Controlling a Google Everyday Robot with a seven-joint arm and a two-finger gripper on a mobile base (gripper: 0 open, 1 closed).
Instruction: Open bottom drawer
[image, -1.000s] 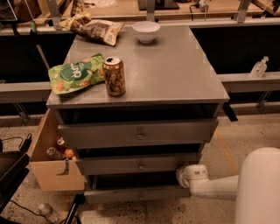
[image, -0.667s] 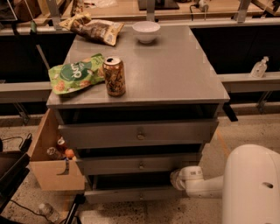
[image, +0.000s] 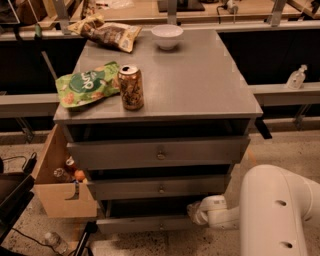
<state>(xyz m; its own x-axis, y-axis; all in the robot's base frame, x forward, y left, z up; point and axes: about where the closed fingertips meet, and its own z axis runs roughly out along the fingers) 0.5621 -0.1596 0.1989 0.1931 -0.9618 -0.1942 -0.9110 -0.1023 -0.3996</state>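
the gripper sits low at the right side of the grey cabinet, its tip in front of the bottom drawer's right end. i cannot tell how far open it is or whether it has hold of anything. the bottom drawer lies just below and left of it, and the drawer's small knob is near the tip. well above the gripper, on the cabinet top, stand a can, a green bag and a white bowl. a cardboard box sits far to its left.
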